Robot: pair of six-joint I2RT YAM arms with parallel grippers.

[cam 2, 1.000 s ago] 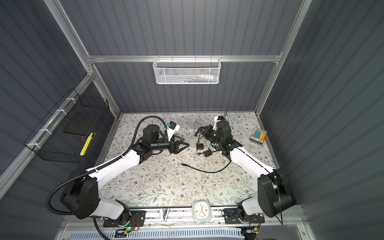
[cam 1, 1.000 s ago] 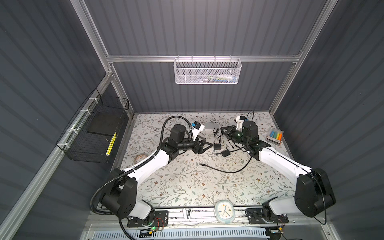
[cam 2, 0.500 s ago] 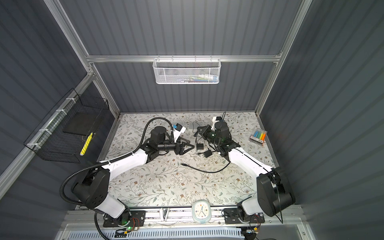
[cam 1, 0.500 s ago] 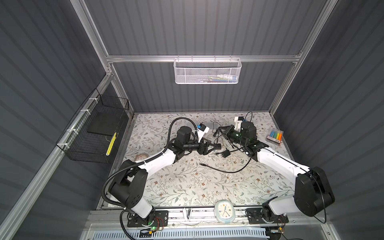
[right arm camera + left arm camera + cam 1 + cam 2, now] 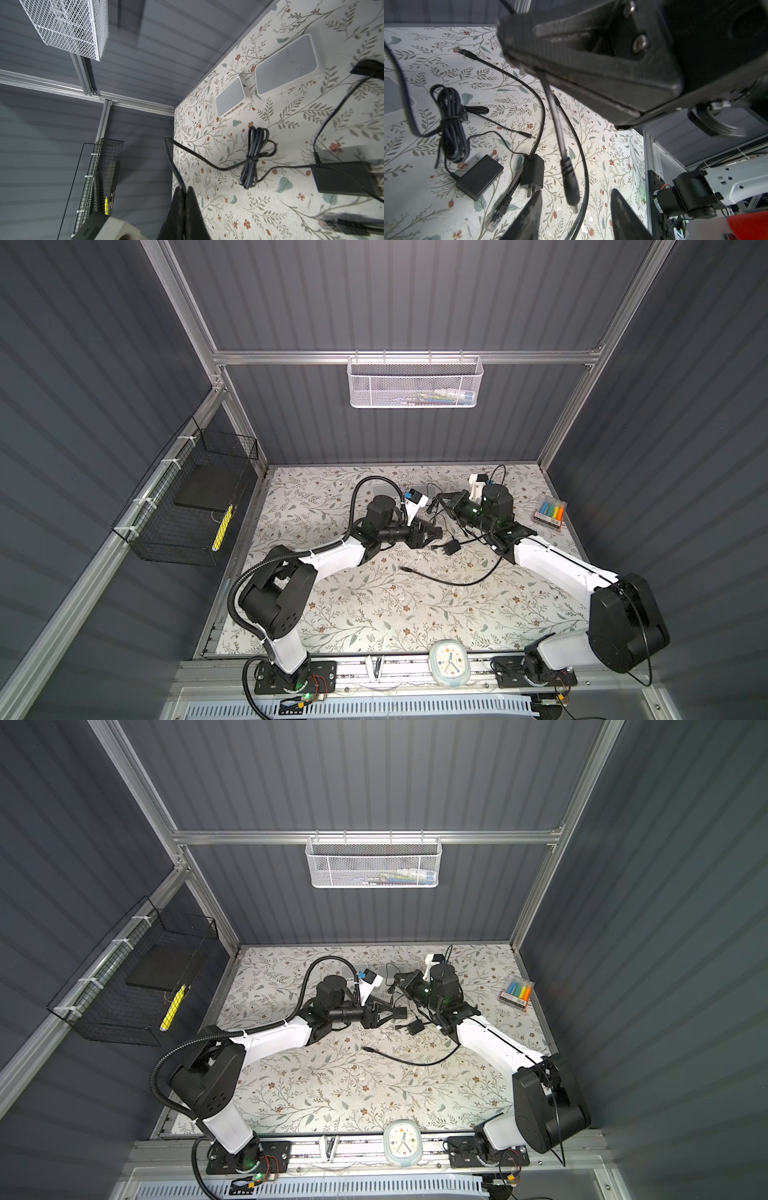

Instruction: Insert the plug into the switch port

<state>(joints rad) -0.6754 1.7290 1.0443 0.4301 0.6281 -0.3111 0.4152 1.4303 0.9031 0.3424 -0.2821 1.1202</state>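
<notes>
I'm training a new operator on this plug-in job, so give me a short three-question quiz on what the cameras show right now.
1. True or false: the right tool is shut on a thin black cable.
2. Where is the barrel plug? A: hanging between the fingers of the left tool; B: clamped in the right tool; C: seated in a switch port.
3. How many white switch boxes show in the right wrist view?
Key: 1 true; 2 A; 3 two.
</notes>
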